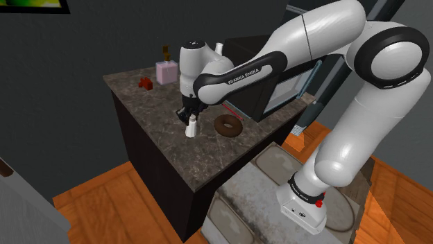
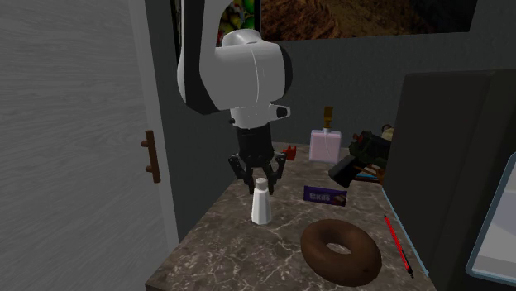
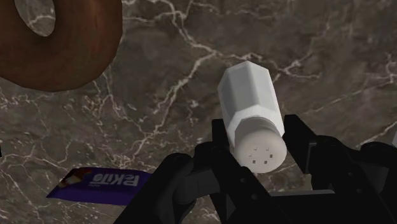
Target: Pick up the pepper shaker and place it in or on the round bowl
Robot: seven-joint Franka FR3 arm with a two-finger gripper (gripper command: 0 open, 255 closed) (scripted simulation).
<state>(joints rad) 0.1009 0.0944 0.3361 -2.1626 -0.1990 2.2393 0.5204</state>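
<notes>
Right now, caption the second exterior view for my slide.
Black gripper around the cap of the upright white shaker on a marble counter, near a brown doughnut and purple wrapped bar.

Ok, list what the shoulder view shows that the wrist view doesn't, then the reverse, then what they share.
Shoulder view adds: the white arm, its stand, a pink box, a red thing. Wrist view adds: the holes in the white pepper shaker's top, a purple wrapped bar. Shared: that shaker, the brown ring-shaped doughnut, the marbled counter, the black gripper.
</notes>
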